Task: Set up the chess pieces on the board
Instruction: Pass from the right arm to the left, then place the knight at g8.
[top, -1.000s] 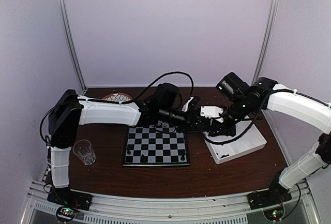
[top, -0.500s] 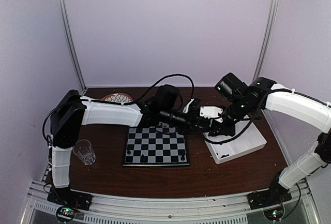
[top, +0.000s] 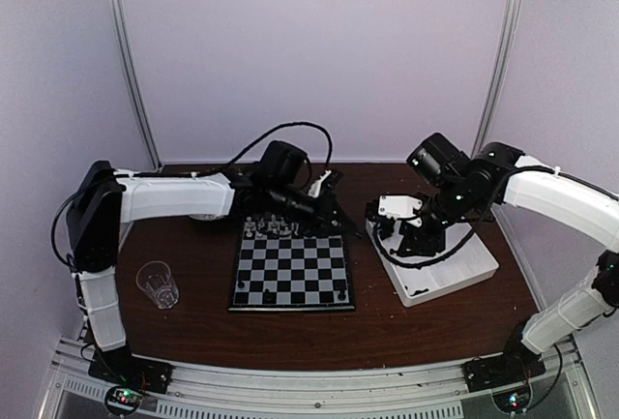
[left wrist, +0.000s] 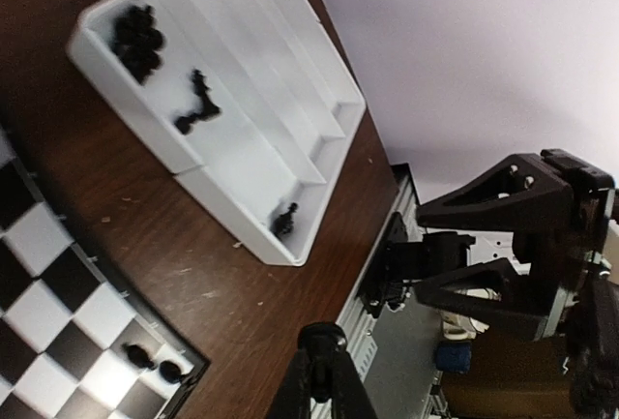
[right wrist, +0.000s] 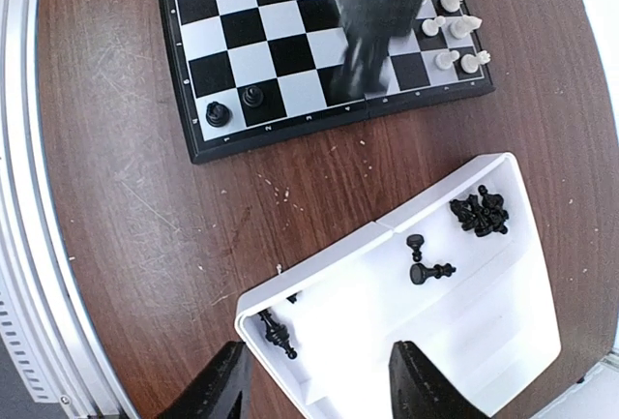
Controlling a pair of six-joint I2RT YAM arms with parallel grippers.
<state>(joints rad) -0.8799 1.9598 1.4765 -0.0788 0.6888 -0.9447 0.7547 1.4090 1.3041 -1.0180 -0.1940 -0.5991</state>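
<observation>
Top external view: board (top: 290,269) is seen centred on bench (top: 193,332), white chess pieces (top: 271,226) ranged along its far edge; left tool (left wrist: 324,346) is closed together, right tool (right wrist: 319,356) held apart above tray (right wrist: 484,342).

The checkered board (top: 292,272) lies flat. White chess pieces (top: 269,226) stand along its far edge, and a few black chess pieces (right wrist: 252,97) along its near edge.

I saw a white compartmented tray (top: 474,266) sitting at an angle on the right of the dark wood surface (top: 290,332). A clear glass (top: 158,284) stood upright near the left edge, well apart from the tray.
</observation>
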